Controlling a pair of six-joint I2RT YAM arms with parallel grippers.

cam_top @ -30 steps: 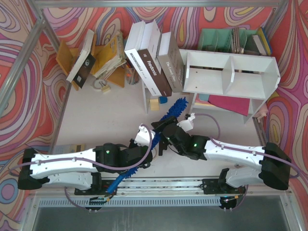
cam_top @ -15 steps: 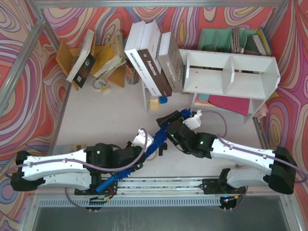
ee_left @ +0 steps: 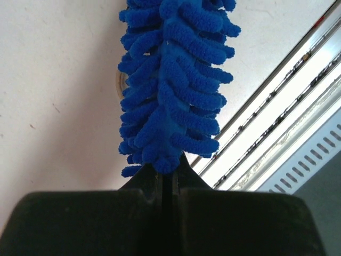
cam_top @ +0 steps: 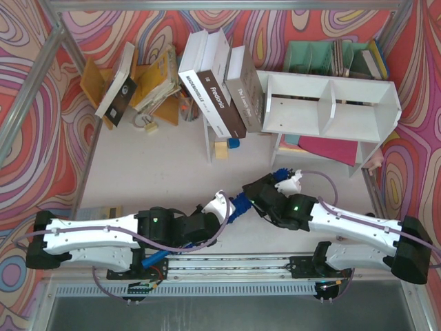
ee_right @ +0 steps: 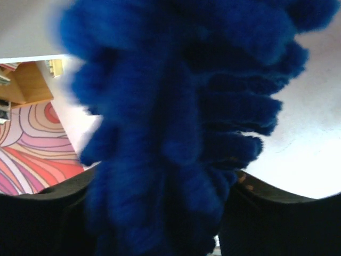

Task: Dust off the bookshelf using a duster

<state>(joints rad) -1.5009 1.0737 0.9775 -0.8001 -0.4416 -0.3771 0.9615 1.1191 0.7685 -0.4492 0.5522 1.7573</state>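
the left gripper (cam_top: 231, 208) is closed tight on the duster (cam_top: 240, 205), its jaws pinching the slim core right where the blue fluff begins. the fluff reaches on ahead of it, and the handle sticks out behind it, toward the near edge of the worktop (cam_top: 158, 165). just ahead, the right gripper (cam_top: 260, 193) has the fluffy head between its fingers. whether it squeezes the fluff or only sits around it, i cannot tell. the bookshelf (cam_top: 329, 107) stands well beyond the right gripper, apart from the duster.
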